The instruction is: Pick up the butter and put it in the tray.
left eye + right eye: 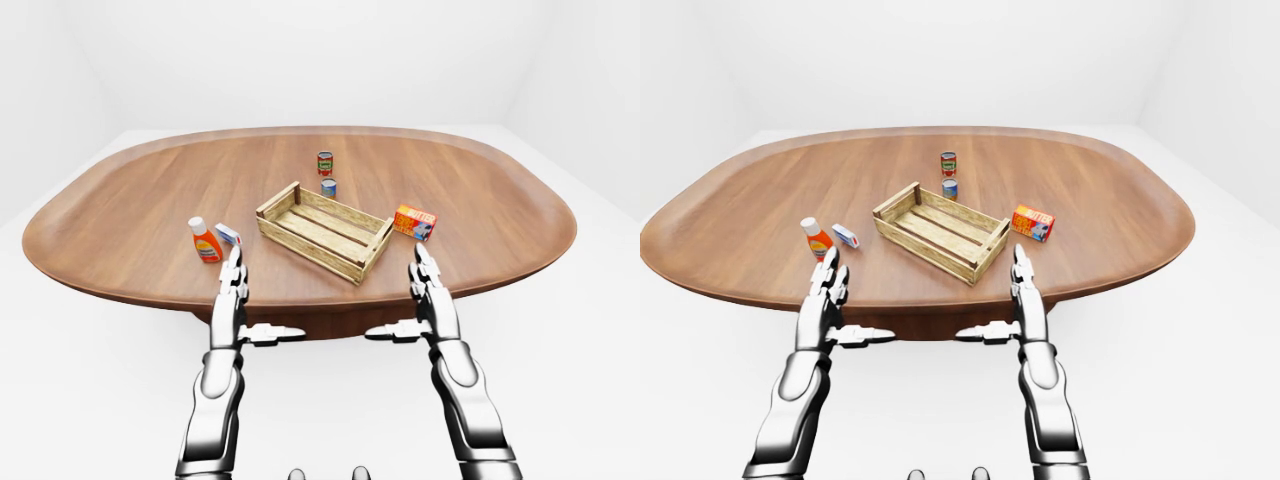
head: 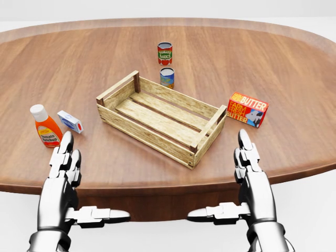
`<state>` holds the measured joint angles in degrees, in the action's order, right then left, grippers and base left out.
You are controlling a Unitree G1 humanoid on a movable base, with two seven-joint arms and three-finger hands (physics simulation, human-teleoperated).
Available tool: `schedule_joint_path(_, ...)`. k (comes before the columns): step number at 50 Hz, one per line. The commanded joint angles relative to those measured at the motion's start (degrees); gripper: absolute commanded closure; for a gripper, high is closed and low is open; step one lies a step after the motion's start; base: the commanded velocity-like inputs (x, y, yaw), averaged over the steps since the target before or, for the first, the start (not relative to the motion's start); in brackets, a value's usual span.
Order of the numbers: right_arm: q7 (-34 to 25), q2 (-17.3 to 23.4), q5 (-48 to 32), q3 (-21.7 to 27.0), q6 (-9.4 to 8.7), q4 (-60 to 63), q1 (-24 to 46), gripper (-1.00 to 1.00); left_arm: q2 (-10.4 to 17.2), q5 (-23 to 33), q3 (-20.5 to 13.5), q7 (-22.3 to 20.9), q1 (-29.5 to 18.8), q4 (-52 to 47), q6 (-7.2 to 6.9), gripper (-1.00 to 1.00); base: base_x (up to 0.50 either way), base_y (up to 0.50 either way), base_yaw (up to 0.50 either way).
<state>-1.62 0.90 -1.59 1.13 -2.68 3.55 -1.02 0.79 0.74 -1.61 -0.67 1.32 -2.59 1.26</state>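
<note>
The butter (image 2: 248,109) is an orange and red box lying on the brown table, right of the wooden crate tray (image 2: 152,134), which is empty. My right hand (image 2: 251,168) is open, fingers stretched out flat, at the table's near edge just below the butter and apart from it. My left hand (image 2: 65,168) is open the same way at the near edge, lower left, just below the ketchup bottle. Neither hand holds anything.
A ketchup bottle (image 2: 45,126) and a small white and blue box (image 2: 70,121) lie left of the tray. Two cans (image 2: 165,53) (image 2: 167,77) stand above it. The oval table's edge (image 2: 157,184) runs under both hands.
</note>
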Motion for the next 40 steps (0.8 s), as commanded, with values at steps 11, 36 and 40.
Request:
schedule_joint_path(11, -0.4, -1.15, -5.69, -1.12, -2.32, 39.83, -17.33, -1.0, -2.51, 2.55, -1.65, -1.64, 21.4, -43.17, -5.36, -1.0, 0.0, 0.0, 0.0)
schedule_joint_path(36, -2.21, -2.2, -4.74, 0.13, -2.32, 42.73, -19.4, -1.0, -4.27, 4.68, -1.17, -3.31, 26.4, -49.1, -2.04, -1.0, 0.0, 0.0, 0.0)
schedule_joint_path(40, -2.87, -2.16, -3.43, 0.21, -2.32, 42.31, -19.15, -1.0, -4.88, 2.53, -2.76, -3.47, 25.82, -49.35, -2.71, -1.0, 0.0, 0.0, 0.0)
